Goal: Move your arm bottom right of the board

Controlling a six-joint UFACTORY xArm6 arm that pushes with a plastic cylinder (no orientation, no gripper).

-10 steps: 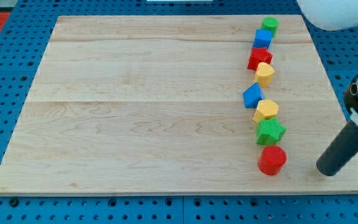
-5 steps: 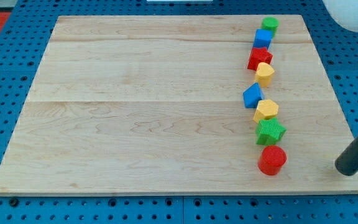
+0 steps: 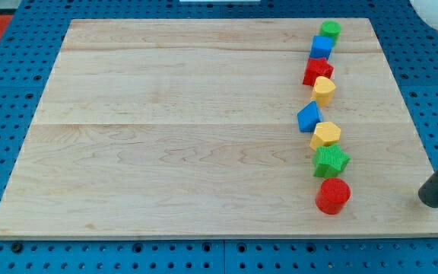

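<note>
Item: board (image 3: 188,129), pale wood, on a blue pegboard (image 3: 6,114).

Item: my tip (image 3: 432,202), dark rod end, resting on the board close to its right edge, near the bottom right corner (the task's target area, so by my judgement the move is nearly or fully done). No claw on this arm, so there is nothing to be apart or together; nothing is held.

Item: 8 blocks in a loose column down the view's right, top to bottom:
- green cylinder (image 3: 329,30)
- blue cube (image 3: 322,47)
- red star (image 3: 317,71)
- yellow block (image 3: 324,90)
- blue block (image 3: 309,116)
- yellow hexagon (image 3: 325,135)
- green star (image 3: 330,160)
- red cylinder (image 3: 332,195)

The tip stands well apart from all, right of the red cylinder; the task needs no block pushed, which likely explains the clear berth.
</note>
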